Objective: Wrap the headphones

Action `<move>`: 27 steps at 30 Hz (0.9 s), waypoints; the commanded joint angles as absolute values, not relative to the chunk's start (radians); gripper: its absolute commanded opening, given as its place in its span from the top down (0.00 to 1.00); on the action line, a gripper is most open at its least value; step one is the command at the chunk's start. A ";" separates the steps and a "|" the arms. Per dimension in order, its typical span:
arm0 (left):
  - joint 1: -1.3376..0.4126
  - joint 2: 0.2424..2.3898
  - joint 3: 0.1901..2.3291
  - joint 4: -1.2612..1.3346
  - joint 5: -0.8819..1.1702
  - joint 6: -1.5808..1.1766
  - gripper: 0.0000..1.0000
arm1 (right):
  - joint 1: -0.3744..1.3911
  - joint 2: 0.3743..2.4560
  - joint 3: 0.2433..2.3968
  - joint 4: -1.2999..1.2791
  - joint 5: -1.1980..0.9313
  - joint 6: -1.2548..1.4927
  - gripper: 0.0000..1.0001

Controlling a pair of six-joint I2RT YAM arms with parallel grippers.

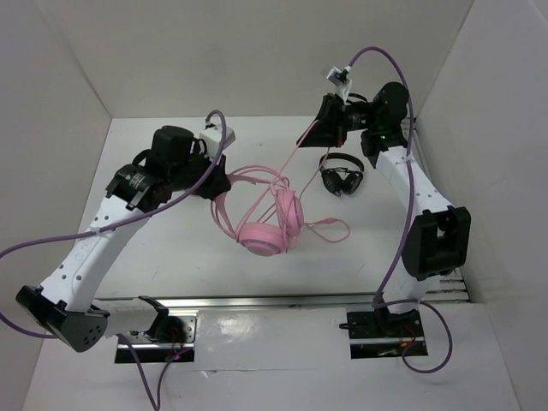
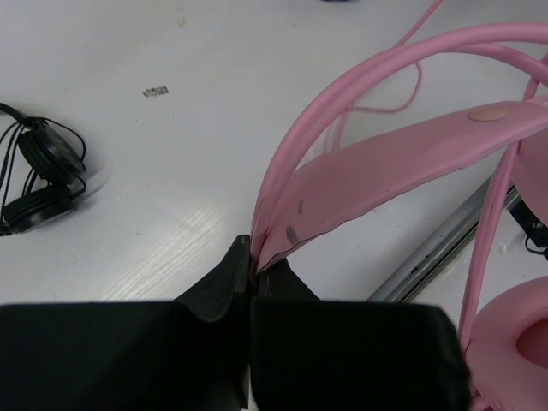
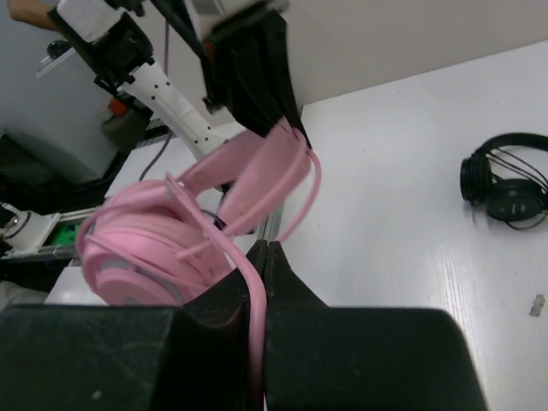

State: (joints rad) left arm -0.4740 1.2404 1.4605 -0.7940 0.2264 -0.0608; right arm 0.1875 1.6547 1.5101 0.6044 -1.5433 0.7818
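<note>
1. Left gripper (image 2: pixel 253 267): closed on the headband (image 2: pixel 385 163) of the pink headphones (image 1: pixel 267 231), pinching it near the middle of its arc.
2. Right gripper (image 3: pixel 264 257): closed on the thin pink cable (image 1: pixel 287 164), which passes between its fingers.
3. The headphones sit mid-table, between the two arms. The headband is toward the far-left side at the left gripper. The ear cups (image 1: pixel 261 240) are toward the near side. I cannot tell whether the cups rest on the table (image 1: pixel 171 248) or hang just above it.
4. Key relation: the cable runs taut in a straight diagonal. It goes from the right gripper at far right down to the headphones at near left, crossing over the headband. A slack part of it lies looped on the table to the right of the cups.
5. Judgement: the left arm acts as anchor. The right arm holds the free line and is placed to carry it round the headband or cups.
6. Black headset (image 1: pixel 341 178): on the table just below the right gripper, near any low sweep of it.
</note>
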 commanded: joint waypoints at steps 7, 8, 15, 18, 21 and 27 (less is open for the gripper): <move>-0.474 1.164 1.617 -0.865 0.308 -0.077 1.00 | 0.154 1.636 1.577 0.041 -1.032 0.203 1.00; -0.474 1.164 1.630 -0.865 0.320 -0.089 1.00 | 0.184 1.635 1.577 0.010 -0.893 0.171 1.00; -0.474 1.126 1.693 -0.792 0.215 -0.222 1.00 | 0.261 1.672 1.435 0.303 -0.721 0.311 0.91; -0.524 1.158 1.832 -0.822 0.097 -0.272 1.00 | 0.377 1.704 1.398 0.345 -0.677 0.290 0.78; -0.584 1.218 1.981 -0.888 -0.016 -0.302 1.00 | 0.500 1.773 1.368 0.449 -0.676 0.279 0.67; -0.584 1.243 2.169 -0.899 -0.246 -0.423 1.00 | 0.574 2.010 1.307 0.811 -0.744 0.506 0.64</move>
State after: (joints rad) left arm -0.5873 1.2423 2.0796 -0.9661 -0.0883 -0.2806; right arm 0.5789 1.9156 1.3445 0.5533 -0.7521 0.3885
